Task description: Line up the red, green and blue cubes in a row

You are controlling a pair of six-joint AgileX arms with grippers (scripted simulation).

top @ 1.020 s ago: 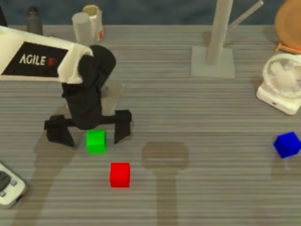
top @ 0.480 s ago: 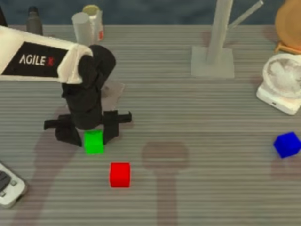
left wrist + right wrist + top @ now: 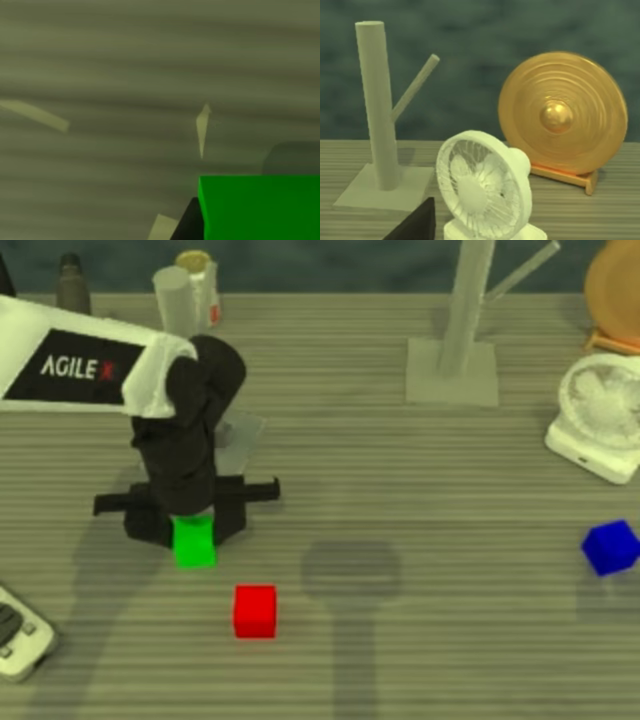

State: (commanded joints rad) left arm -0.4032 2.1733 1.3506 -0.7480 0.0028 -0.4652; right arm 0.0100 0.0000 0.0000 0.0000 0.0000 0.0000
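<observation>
**Left tool clenched on green cube**

Left tool (image 3: pixel 186 523): positioned at the counter's (image 3: pixel 400 470) left half, fingers closed against both sides of the green cube (image 3: pixel 194 542). Green cube partly hidden beneath the tool in the top view; shown at close range in the left wrist view (image 3: pixel 260 207).

Red cube (image 3: pixel 255 611): resting on the counter, near the green cube, toward the front edge and to its right, not touching.

Blue cube (image 3: pixel 611 547): resting well apart from the green cube, at the counter's far right, in front of the white fan (image 3: pixel 597 412).

Right tool: out of the top view; finger state cannot be determined.
</observation>
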